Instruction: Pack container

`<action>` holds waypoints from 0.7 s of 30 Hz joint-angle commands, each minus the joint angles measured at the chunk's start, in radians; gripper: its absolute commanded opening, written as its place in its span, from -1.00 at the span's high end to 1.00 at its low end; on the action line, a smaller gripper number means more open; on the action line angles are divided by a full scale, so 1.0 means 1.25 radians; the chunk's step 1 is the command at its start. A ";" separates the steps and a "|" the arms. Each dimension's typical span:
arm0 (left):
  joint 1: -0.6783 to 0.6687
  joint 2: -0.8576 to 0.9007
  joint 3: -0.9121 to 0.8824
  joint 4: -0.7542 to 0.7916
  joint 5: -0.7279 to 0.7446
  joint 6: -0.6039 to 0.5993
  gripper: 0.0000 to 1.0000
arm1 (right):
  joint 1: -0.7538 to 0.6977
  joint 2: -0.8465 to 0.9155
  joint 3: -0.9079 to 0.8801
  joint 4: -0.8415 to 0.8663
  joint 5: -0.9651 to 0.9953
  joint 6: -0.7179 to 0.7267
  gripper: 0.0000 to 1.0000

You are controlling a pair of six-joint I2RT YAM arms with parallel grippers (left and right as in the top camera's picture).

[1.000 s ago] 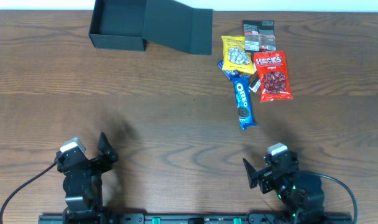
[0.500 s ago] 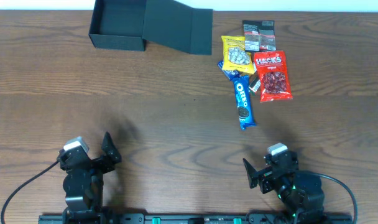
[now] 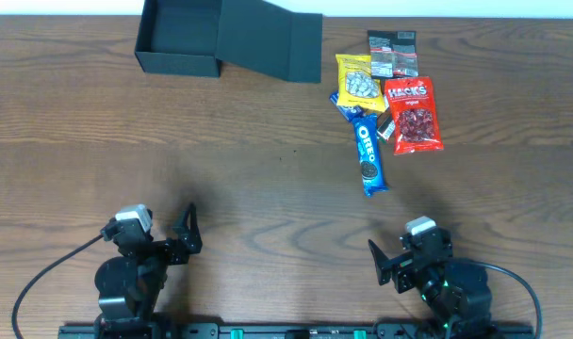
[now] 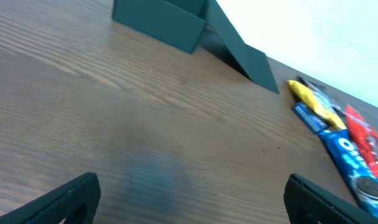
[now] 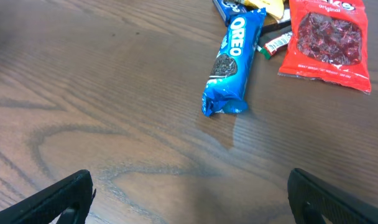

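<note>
Two grippers sat at the near edge of the table [image 3: 268, 198], well apart from everything else on it. The left gripper [image 3: 161, 234] had its jaws spread wide with nothing between them; in the left wrist view its fingers [image 4: 71, 198] showed only as dark tips at the two bottom corners, bare wood lying between. The right gripper [image 3: 400, 250] likewise had its jaws spread wide and gripped nothing.

The container [image 3: 178, 63] stood at the far edge, left of centre, its opening facing up. Its lid [image 3: 272, 42] was folded out to the right and sloped down to the table. From the left wrist view the box appeared far ahead, near the top of the picture.

Several snacks lay in a loose cluster at the far right, near the lid but not touching it. The Oreo pack [image 3: 368, 155] was the closest of them to the robot and lay lengthwise, ahead of the right gripper. A red bag [image 3: 414, 115] lay just to its right. A yellow packet [image 3: 358, 83] lay just beyond the far end of the Oreo pack, and a dark packet [image 3: 392, 54] lay furthest back, just beyond the red bag
</note>
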 commanded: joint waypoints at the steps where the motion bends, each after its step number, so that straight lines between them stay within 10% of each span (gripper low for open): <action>1: -0.003 0.070 0.090 0.005 0.035 0.005 -0.91 | -0.012 -0.009 -0.003 0.000 0.006 0.013 -0.98; 10: -0.003 0.645 0.465 -0.006 0.034 0.184 -0.91 | -0.012 -0.009 -0.003 0.000 0.006 0.013 -0.98; 21: -0.003 1.342 1.121 -0.154 0.011 0.087 -0.91 | -0.012 -0.009 -0.003 0.000 0.006 0.013 -0.98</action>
